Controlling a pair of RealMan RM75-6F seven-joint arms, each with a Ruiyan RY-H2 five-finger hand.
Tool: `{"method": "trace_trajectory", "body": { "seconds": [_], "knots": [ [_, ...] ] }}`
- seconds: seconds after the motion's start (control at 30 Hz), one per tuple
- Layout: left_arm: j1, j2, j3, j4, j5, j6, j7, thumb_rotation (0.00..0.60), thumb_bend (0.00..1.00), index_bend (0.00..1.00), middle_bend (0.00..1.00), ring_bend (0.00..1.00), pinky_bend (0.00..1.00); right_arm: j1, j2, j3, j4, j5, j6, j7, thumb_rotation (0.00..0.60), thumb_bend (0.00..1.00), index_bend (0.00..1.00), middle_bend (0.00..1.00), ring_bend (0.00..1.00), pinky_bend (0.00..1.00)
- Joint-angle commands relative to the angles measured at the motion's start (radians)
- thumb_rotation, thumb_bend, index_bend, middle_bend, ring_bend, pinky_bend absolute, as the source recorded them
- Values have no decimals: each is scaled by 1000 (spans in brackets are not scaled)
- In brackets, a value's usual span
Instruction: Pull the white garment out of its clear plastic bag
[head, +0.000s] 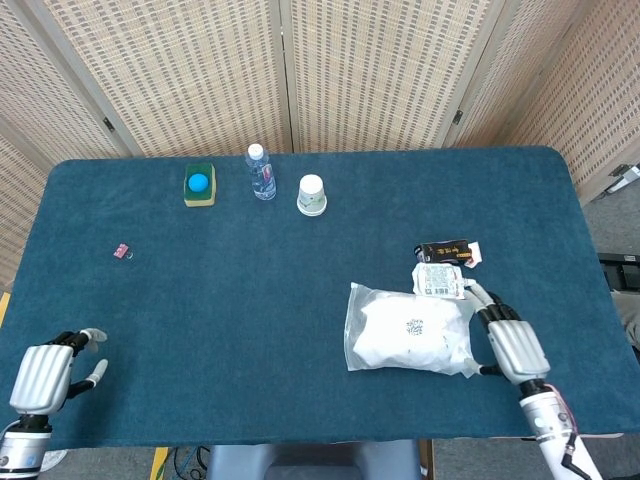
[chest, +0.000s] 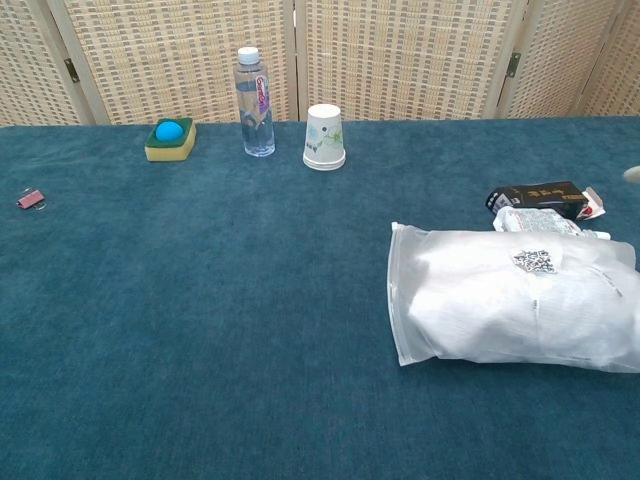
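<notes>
The right hand (head: 515, 345), fingers apart and holding nothing, is reaching beside the clear plastic bag (head: 408, 331) at lower right, needing next to grab its edge, while the empty, open left hand (head: 45, 372) is waiting at lower left.

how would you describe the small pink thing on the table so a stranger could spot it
Look along the blue table's left side, well apart from the row of sponge, bottle and cup. The pink clip lies there alone, the only pink thing.
</notes>
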Motion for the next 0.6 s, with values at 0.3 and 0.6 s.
{"method": "trace_trajectory", "body": {
  "seconds": [0.3,0.6],
  "knots": [
    [4,1,3,0,-4,-2,-5,600,320,409,527,477,657,69,-119,8,35,73,-69,-98,600,0,0,0,0,138],
    [-1,-12,7,0,-4,-16,7,600,320,409,527,477,657,130,-180,41,140,187,-163,-77,600,0,0,0,0,138]
  ]
}}
